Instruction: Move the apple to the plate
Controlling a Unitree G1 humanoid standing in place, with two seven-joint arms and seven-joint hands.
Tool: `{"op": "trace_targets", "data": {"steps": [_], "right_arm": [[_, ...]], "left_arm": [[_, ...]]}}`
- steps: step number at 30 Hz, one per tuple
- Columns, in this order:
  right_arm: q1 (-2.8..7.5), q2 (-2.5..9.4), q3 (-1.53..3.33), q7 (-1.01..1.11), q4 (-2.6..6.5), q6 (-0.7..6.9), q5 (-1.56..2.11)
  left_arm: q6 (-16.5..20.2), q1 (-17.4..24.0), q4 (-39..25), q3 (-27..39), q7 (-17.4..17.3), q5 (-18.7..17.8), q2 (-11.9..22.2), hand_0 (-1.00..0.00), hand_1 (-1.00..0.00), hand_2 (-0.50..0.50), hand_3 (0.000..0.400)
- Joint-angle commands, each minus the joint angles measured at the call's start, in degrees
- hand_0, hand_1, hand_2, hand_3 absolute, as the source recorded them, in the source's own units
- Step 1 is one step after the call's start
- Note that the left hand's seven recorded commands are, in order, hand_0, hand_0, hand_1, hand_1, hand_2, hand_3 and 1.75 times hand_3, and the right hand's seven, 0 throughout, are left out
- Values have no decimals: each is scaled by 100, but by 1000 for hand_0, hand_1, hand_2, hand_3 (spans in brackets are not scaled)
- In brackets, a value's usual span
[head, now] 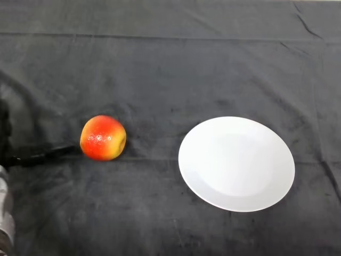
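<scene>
Apple (103, 137) skin glossy and smooth; plate (236, 163) smooth, white, faintly shiny; cloth (170, 69) dark, matt, wrinkled.

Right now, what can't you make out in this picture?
- Hand: partly outside the head view; the left edge shows only a strip of silver-grey arm and part of the dark gripper with a black finger, so the rest of it can't be seen.
- Apple: its underside and far side face away from the camera.
- Plate: its underside rests on the cloth.

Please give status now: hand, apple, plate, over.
Hand at far left edge, finger spread not readable. Apple on the cloth, left of the plate, apart from it. Plate bare. Nothing between them.
</scene>
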Motion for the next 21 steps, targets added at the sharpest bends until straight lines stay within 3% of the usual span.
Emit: {"op": "trace_targets", "data": {"steps": [1,7,21], "right_arm": [[-56,-105,-14,-6,-36,-48,94],[-54,-103,-13,-9,-42,-47,95],[-51,-99,-11,-14,-52,-45,96]], "left_arm": [[-193,-59,-335,-167,-21,176,-61,0,0,0,0],[-391,-1,-368,-524,-54,512,-274,0,0,0,0],[-769,173,-383,-1214,-252,1120,-399,0,0,0,0]]}}
